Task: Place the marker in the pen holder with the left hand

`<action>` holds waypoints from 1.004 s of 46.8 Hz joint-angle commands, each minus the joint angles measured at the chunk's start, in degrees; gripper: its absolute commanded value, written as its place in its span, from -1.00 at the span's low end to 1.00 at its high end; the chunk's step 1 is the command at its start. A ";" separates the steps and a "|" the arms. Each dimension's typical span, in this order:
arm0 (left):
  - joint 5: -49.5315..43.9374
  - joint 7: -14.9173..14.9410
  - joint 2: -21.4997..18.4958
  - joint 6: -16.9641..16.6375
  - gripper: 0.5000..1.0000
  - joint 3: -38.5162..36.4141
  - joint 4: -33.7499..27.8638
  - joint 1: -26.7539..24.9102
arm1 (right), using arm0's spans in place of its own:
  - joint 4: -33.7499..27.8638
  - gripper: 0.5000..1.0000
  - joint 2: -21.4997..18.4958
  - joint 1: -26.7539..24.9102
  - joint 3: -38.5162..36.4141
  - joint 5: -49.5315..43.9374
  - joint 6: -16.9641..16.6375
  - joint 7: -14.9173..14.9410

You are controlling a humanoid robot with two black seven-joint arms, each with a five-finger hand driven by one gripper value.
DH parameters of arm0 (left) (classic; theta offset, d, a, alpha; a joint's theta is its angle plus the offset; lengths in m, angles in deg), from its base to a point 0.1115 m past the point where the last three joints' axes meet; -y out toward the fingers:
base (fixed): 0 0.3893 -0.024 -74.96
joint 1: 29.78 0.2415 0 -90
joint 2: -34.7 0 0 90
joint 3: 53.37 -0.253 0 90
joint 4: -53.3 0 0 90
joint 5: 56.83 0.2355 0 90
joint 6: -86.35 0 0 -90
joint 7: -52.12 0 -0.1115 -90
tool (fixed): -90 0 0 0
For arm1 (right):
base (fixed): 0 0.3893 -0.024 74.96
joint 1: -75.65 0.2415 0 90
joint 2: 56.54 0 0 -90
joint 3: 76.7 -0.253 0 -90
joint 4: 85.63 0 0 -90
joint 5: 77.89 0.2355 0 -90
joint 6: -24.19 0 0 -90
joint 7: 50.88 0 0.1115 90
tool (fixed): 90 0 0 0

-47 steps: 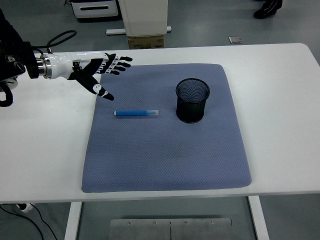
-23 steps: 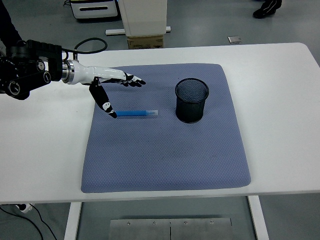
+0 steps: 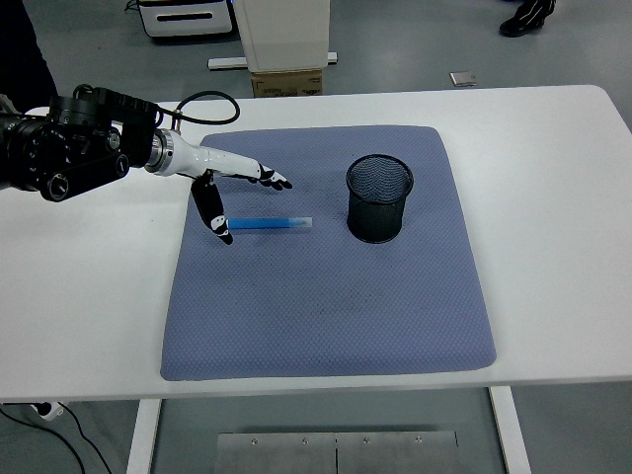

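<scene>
Since the earlier frames my left arm has swung further in from the left edge and dropped lower, so the left robot hand (image 3: 229,194) now sits right over the left end of the marker instead of hanging back near the mat's corner. Working down in size: the white worktop (image 3: 553,178) is smooth and flat with rounded corners, and part of it is covered by a grey-blue mat (image 3: 326,296), a soft-looking rectangle with a fine dimpled weave and rounded edges. On the mat's right half stands the pen holder (image 3: 379,198), a black wire-mesh cylinder, upright and open at the top. The left robot hand is released, holding nothing: its glossy white fingers with black tips reach out flat toward the holder, while the thumb points down, its tip just beside the marker's left end. The marker (image 3: 271,224) is a slim blue cylinder lying flat on the mat, left of the holder and apart from it.
</scene>
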 commanded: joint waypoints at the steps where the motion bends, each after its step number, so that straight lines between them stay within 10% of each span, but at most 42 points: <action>1: -0.49 1.13 0.47 -0.07 1.00 0.31 0.01 0.42 | 0.00 1.00 0.00 -0.01 0.01 0.00 0.00 0.00; 28: -1.81 6.06 3.38 0.19 1.00 0.49 0.01 0.34 | 0.00 1.00 0.00 -0.01 0.01 0.00 0.09 0.00; 47: -1.28 6.15 4.08 0.90 -0.05 0.49 -0.08 0.25 | 0.00 1.00 0.00 -0.01 0.01 0.00 0.00 0.00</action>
